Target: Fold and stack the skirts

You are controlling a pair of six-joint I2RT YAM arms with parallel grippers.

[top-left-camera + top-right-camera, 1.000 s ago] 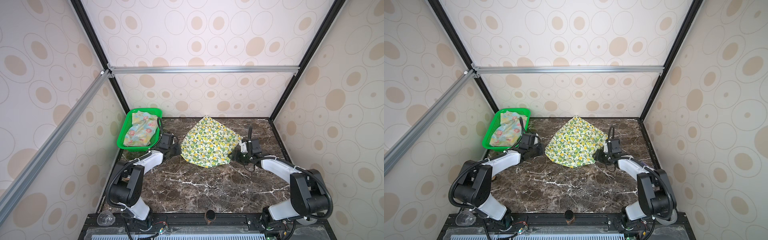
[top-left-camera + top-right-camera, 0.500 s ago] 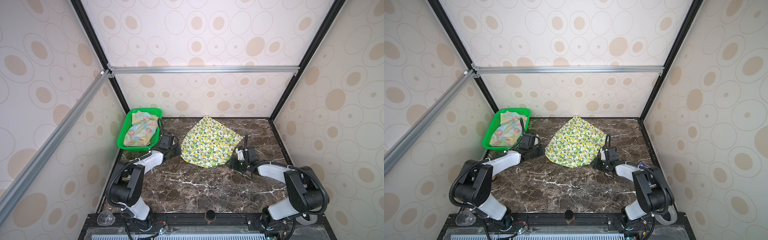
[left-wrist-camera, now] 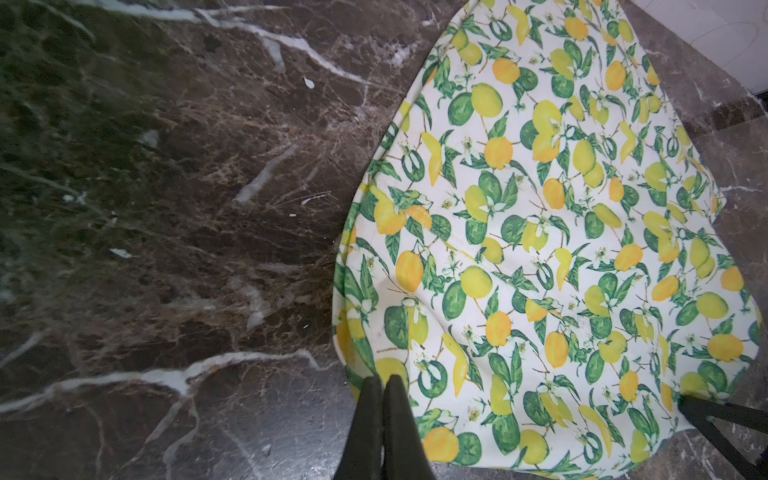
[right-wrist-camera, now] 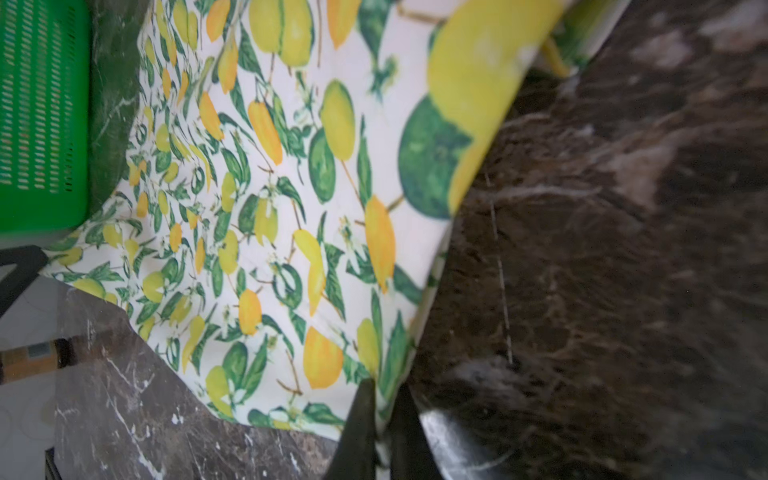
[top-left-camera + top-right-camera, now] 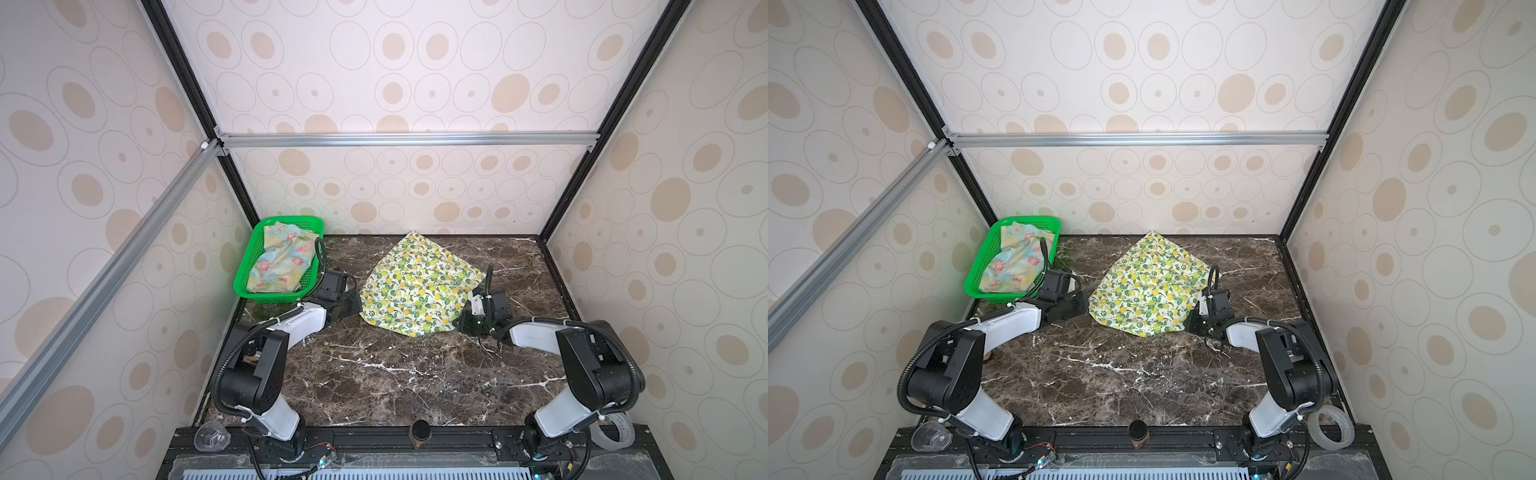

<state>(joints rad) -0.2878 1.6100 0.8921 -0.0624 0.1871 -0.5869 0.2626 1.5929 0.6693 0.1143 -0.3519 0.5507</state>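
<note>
On the table (image 5: 395,374), towards the rear, we find the lemon skirt (image 5: 419,286) lying spread, while the flower skirt (image 5: 280,262) lies crumpled in the basket (image 5: 274,296) at the rear left corner. We record the left gripper (image 3: 382,386) as fully closed, its fingers pressed together on the lemon skirt's left front edge. We record the right gripper (image 4: 382,390) as likewise closed, with a fold of that skirt's right front corner pinched between its fingers.
</note>
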